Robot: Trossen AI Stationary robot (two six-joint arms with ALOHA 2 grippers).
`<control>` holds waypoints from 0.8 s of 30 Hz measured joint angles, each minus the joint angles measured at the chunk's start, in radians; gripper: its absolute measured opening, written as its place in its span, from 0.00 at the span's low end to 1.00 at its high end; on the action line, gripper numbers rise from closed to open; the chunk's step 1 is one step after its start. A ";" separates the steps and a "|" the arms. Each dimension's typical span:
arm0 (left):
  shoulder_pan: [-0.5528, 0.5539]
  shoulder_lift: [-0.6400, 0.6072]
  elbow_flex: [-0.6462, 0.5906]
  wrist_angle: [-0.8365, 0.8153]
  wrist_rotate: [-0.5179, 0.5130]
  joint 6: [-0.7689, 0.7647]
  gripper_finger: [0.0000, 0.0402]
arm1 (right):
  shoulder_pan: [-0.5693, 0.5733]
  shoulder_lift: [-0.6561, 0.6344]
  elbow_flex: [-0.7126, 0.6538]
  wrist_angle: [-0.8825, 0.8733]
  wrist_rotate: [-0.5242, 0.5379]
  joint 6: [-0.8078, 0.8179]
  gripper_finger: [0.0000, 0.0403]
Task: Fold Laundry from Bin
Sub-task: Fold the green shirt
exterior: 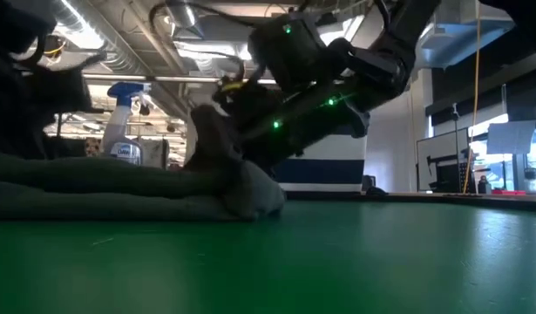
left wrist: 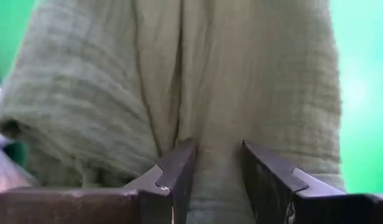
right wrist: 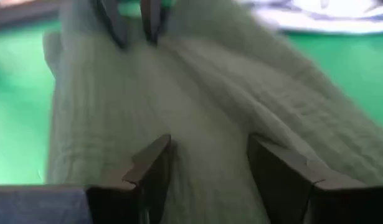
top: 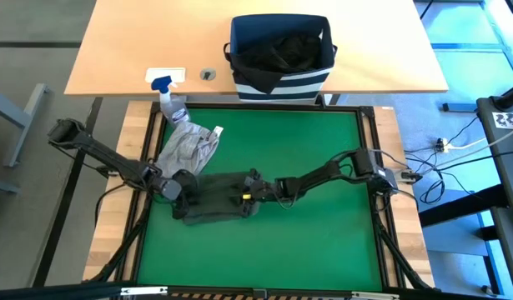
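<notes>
A dark olive garment [top: 218, 198] lies as a long folded strip on the green mat [top: 323, 242], between my two grippers. My left gripper [top: 183, 187] is at its left end and my right gripper [top: 258, 188] at its right end, each part open over the cloth. A light grey garment [top: 189, 148] lies crumpled on the mat just beyond the left gripper. The navy striped bin [top: 281, 83] stands on the wooden table beyond the mat, with black laundry [top: 281, 50] inside it. My left gripper is part open at the olive garment's left end, holding nothing. The fingers slant down from the table's left. That end rests on the mat. My right gripper is part open at the garment's right end, not gripping it. The fingers slant down from the table's right. That end stands up in a small peak [exterior: 217, 131] at the fingers, and the rest lies flat on the mat.
A clear spray bottle with a blue nozzle [top: 168, 102] stands at the mat's far left corner, beside the grey garment. Bare green mat stretches to the near edge and to the right of the olive garment.
</notes>
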 joint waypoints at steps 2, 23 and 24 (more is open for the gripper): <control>-0.011 -0.002 -0.030 0.016 0.003 -0.034 0.32 | 0.001 0.012 -0.005 0.008 0.005 0.000 0.53; -0.046 0.046 0.098 0.021 0.046 0.093 0.32 | 0.088 0.007 0.129 -0.082 -0.152 -0.070 0.53; -0.055 0.061 0.077 0.016 0.046 0.077 0.32 | 0.093 0.032 0.130 -0.104 -0.135 -0.075 0.53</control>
